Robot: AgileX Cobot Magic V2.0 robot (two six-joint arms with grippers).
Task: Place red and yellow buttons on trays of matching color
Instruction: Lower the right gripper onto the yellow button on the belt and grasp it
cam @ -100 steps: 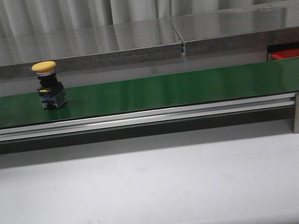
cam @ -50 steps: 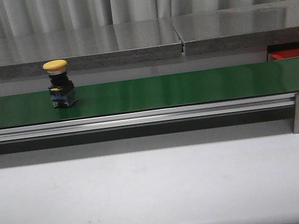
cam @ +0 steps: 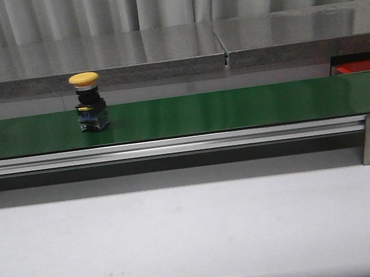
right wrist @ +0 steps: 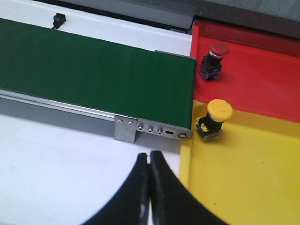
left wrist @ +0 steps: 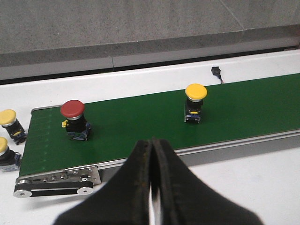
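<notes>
A yellow button (cam: 88, 100) is seen upright on the green belt (cam: 235, 108), left of centre in the front view, long axis vertical, cap up. In the left wrist view it stands ahead of the left gripper (left wrist: 152, 154), off to one side; a red button (left wrist: 74, 120) is also seen upright on the belt. Left fingers are pressed together, nothing held. Right gripper (right wrist: 150, 171) is likewise closed and empty, parked over the white worktop (right wrist: 56, 154) just beside the belt end. The yellow tray (right wrist: 243, 187) and red tray (right wrist: 262, 79) lie next to that end, each already holding one matching button. The left arm is judged nearer the yellow button; the right arm nearer the trays.
</notes>
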